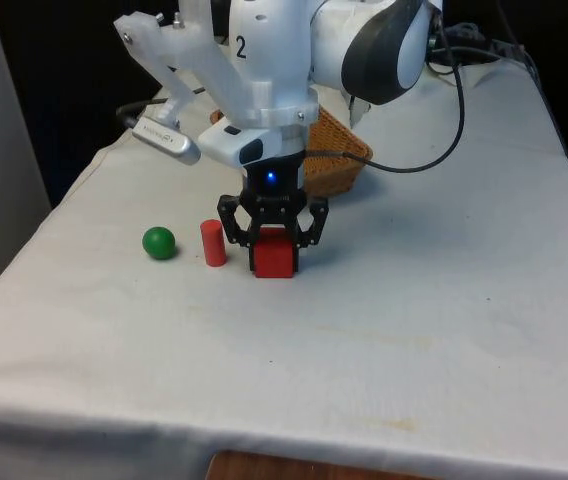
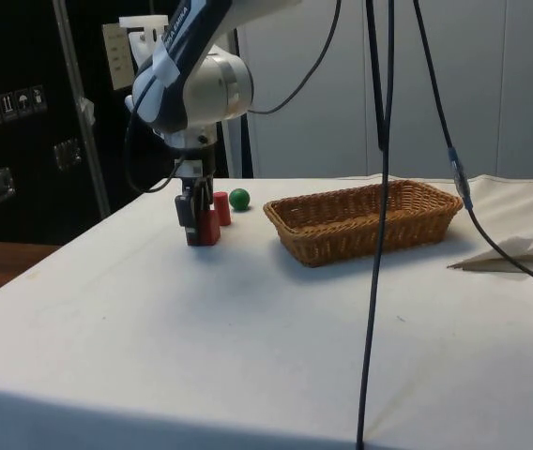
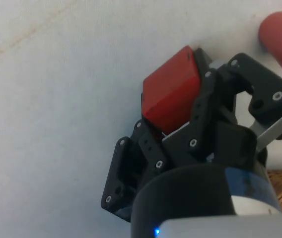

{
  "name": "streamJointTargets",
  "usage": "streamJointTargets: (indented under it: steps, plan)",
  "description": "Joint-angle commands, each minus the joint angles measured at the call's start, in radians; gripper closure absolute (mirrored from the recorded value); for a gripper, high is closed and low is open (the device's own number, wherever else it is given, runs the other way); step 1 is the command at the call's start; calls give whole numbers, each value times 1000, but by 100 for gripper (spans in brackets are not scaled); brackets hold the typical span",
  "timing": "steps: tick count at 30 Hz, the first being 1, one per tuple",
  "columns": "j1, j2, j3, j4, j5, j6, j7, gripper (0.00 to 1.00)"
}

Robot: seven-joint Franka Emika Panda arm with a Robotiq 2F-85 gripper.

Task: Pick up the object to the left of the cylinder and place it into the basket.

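While the red block (image 1: 274,256) sits on the counter (image 1: 394,330), your claw (image 1: 273,240) straddles it, fingers clenched against its sides, as the wrist view confirms. At the block's nine o'clock in the front view you see the red cylinder (image 1: 212,243) just beside it, then the green ball (image 1: 159,242). Farther back, at twelve o'clock, lies the wicker basket (image 1: 336,158).

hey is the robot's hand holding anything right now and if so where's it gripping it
Yes. The hand is closed on the red block, gripping its upper part by two opposite sides; the block looks to be at cloth level.
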Motion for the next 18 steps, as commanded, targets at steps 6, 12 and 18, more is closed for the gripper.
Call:
streamJointTargets:
  steps: [6, 12, 18]
  plan:
    - [-5, 1, 2, 5, 3, 0, -4, 99]
    - [12, -23, -20, -10, -4, -15, 1, 99]
    - [28, -46, -40, -25, -5, -30, 2, 99]
